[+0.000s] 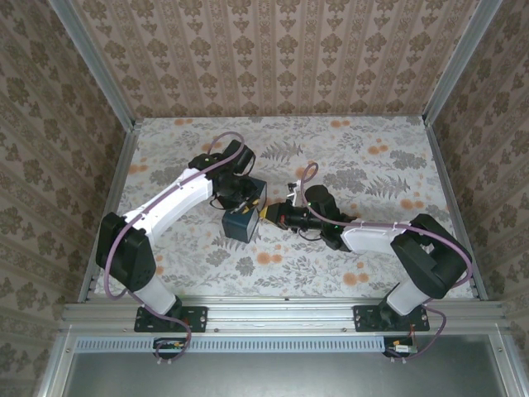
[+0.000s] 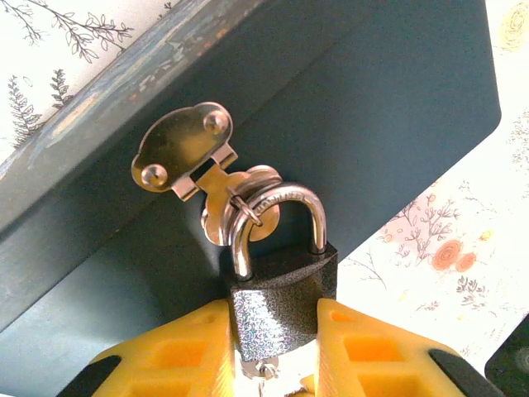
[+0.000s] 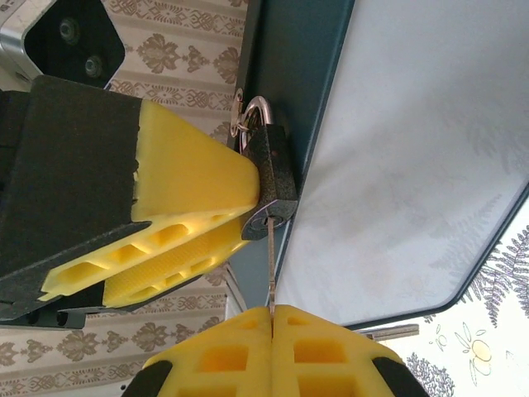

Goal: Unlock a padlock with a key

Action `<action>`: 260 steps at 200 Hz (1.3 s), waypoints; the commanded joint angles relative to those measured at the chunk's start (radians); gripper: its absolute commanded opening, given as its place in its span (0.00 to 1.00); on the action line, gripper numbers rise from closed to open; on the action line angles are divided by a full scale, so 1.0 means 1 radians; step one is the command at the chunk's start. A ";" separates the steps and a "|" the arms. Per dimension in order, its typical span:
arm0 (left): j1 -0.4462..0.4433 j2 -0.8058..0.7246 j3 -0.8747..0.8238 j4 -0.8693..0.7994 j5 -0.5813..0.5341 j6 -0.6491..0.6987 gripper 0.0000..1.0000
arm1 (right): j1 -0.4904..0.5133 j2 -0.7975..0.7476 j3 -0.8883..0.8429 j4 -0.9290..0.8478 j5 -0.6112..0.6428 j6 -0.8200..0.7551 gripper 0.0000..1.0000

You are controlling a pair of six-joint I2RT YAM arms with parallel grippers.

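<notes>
R gripper (image 3: 271, 314) pinches the key (image 3: 270, 265) in the padlock (image 3: 273, 174), L gripper (image 2: 273, 308) squeezes it; if you twist crooked, key could bend or slip.

Your view looks down on a table (image 1: 372, 157) in pale floral print with orange blossoms, brown damask wallpaper walls (image 1: 273, 50) across the top and both sides, silver posts (image 1: 97, 70) at the upper corners, metal rail (image 1: 281, 313) along the bottom, even light.
</notes>
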 commanded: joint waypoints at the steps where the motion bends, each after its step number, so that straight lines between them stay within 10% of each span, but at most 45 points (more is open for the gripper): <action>1: -0.009 0.044 -0.025 -0.108 0.047 0.036 0.25 | -0.013 0.016 0.050 0.080 0.013 -0.037 0.00; 128: -0.007 0.018 -0.083 -0.096 0.063 0.027 0.25 | -0.073 0.112 0.113 0.155 -0.061 0.044 0.00; 260: 0.097 -0.039 0.030 -0.092 0.051 0.281 0.29 | -0.124 0.023 0.212 -0.294 -0.499 -0.299 0.00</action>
